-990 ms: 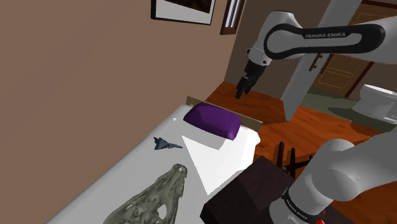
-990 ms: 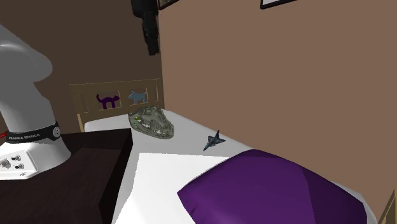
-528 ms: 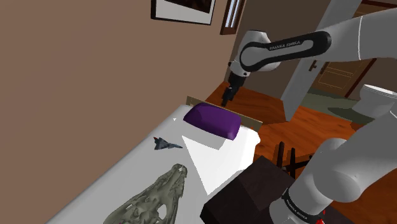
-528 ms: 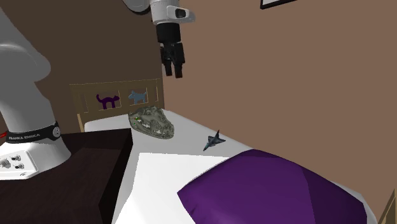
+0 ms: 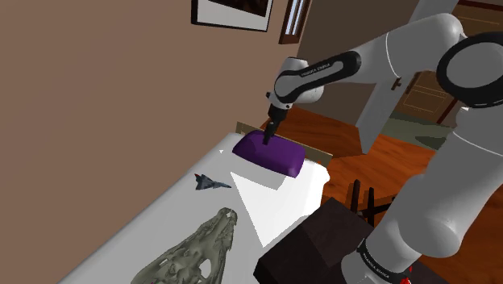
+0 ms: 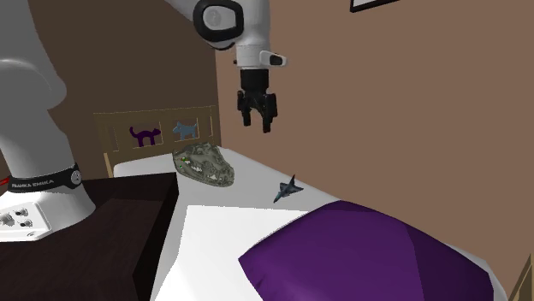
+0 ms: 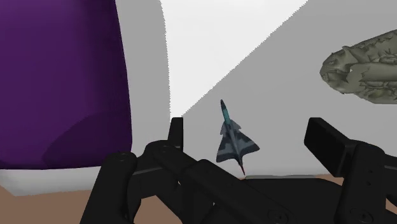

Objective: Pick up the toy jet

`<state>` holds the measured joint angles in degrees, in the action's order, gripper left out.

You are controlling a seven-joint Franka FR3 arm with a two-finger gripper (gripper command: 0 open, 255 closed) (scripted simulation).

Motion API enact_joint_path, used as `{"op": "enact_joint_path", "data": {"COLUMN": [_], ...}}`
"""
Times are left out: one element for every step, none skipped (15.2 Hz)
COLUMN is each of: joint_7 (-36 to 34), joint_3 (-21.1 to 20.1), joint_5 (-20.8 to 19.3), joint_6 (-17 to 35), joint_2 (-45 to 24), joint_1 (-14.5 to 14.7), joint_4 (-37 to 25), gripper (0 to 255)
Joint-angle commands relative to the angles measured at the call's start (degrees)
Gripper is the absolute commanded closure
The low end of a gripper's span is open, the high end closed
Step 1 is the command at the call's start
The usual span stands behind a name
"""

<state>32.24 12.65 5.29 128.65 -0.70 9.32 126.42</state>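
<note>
The toy jet (image 5: 211,183) is small, dark grey-blue with a delta wing, and lies on the white bed (image 5: 185,202) close to the brown wall. It lies between a purple pillow (image 5: 270,153) and a bony skull-like object (image 5: 197,250). My gripper (image 5: 271,133) hangs in the air above the jet. In the second exterior view the gripper (image 6: 258,120) hovers high over the jet (image 6: 289,189). In the wrist view the jet (image 7: 234,138) lies far below between my spread fingers (image 7: 176,130), untouched. The gripper (image 7: 254,137) is open and holds nothing.
The brown wall (image 5: 97,97) runs along the bed's far side. A wooden headboard (image 6: 154,132) with cat cut-outs stands behind the skull-like object (image 6: 204,164). A dark nightstand (image 5: 314,242) sits beside the bed by the stand. The purple pillow (image 6: 359,252) covers the bed's other end.
The arm has swung down and toward the wall, bringing the gripper from high beyond the bed's end to high above the jet. The fingers stayed apart. The jet has not moved.
</note>
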Motion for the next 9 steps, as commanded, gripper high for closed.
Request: {"op": "enact_joint_path", "data": {"joint_7": [3.2, 4.6, 6.0, 7.3, 8.6, 9.8, 11.0, 12.1, 13.1], "joint_3": [-0.4, -0.7, -1.0, -1.4, -1.9, -2.4, -2.9, -3.4, -4.0], "joint_5": [2.0, 2.9, 3.7, 4.5, 5.2, 5.8, 6.4, 6.9, 7.3], "joint_6": [1.4, 1.8, 2.2, 2.6, 2.8, 3.1, 3.2, 3.4, 3.4], "joint_2": [-4.8, -7.1, -9.3, -11.5, -13.7, -15.8, -18.0, -20.1, -22.2], "joint_1": [0.3, 0.3, 0.3, 0.2, 0.1, 0.0, -0.1, -0.3, -0.4], "joint_4": [-2.6, -3.9, -5.3, -6.7, -8.2, -9.8, -11.3, -13.0, -14.7], "gripper": [0, 0, 0, 0, 0, 0, 0, 0, 0]}}
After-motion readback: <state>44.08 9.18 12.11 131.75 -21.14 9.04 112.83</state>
